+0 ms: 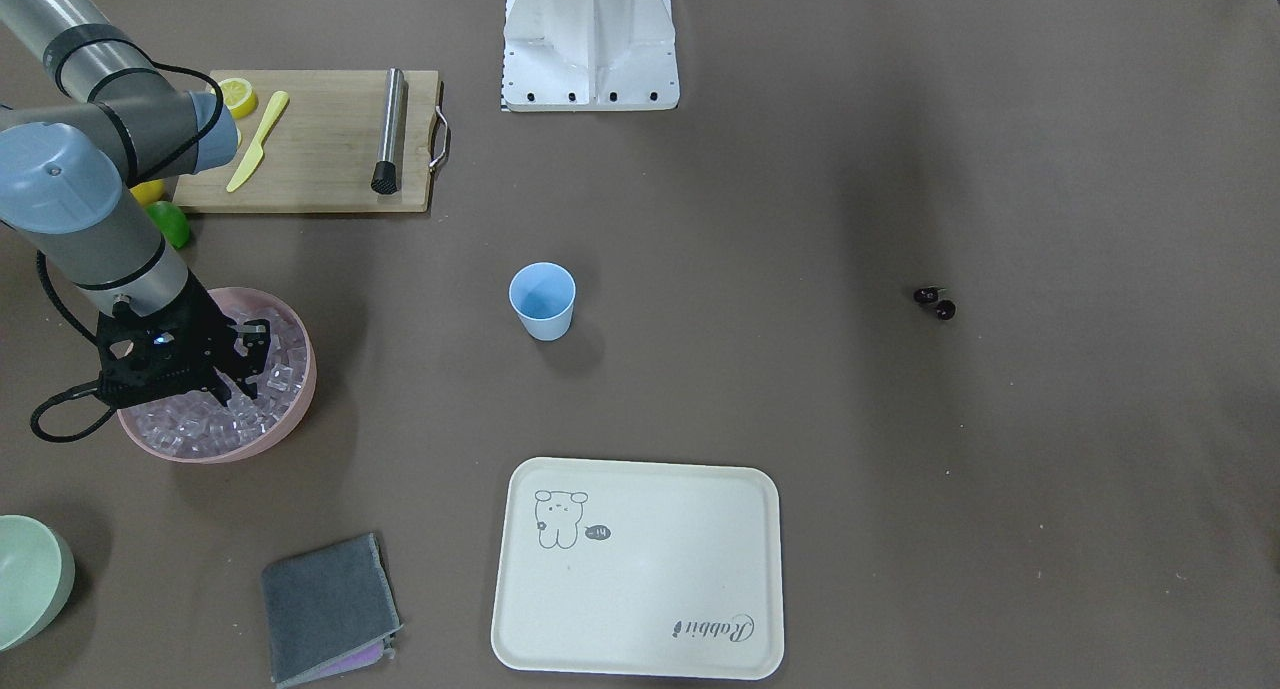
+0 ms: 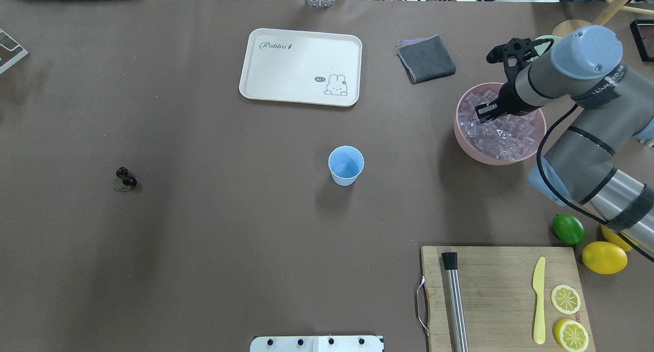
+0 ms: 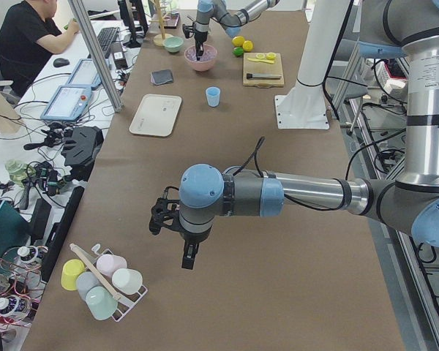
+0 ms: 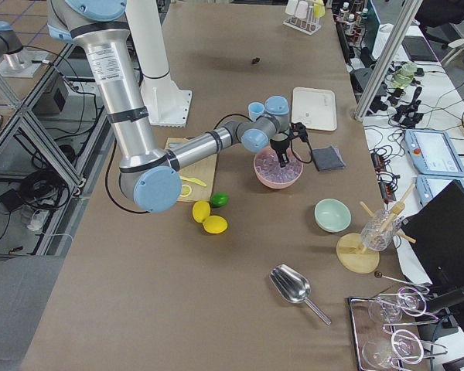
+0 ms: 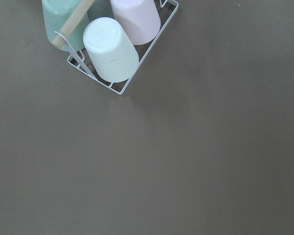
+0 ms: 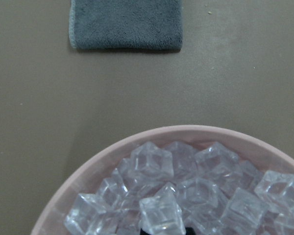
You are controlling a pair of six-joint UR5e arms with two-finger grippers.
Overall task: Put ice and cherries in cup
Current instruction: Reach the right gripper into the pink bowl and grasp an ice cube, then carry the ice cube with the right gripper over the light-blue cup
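The small clear ice cubes (image 6: 157,193) lie heaped in a wide pink bowl (image 1: 306,369) on the robot's right. The right end effector (image 1: 236,389) points down into the heap, its tips among the cubes, and I cannot tell whether it grips one. The light-blue tapered plastic cup (image 1: 542,301) stands upright mid-counter, well apart from the bowl. The paired tiny dark cherries (image 1: 935,302) lie far to the left. The left end effector (image 3: 189,256) hangs over the brown counter (image 1: 800,389); it is empty, but I cannot tell whether it is open or closed.
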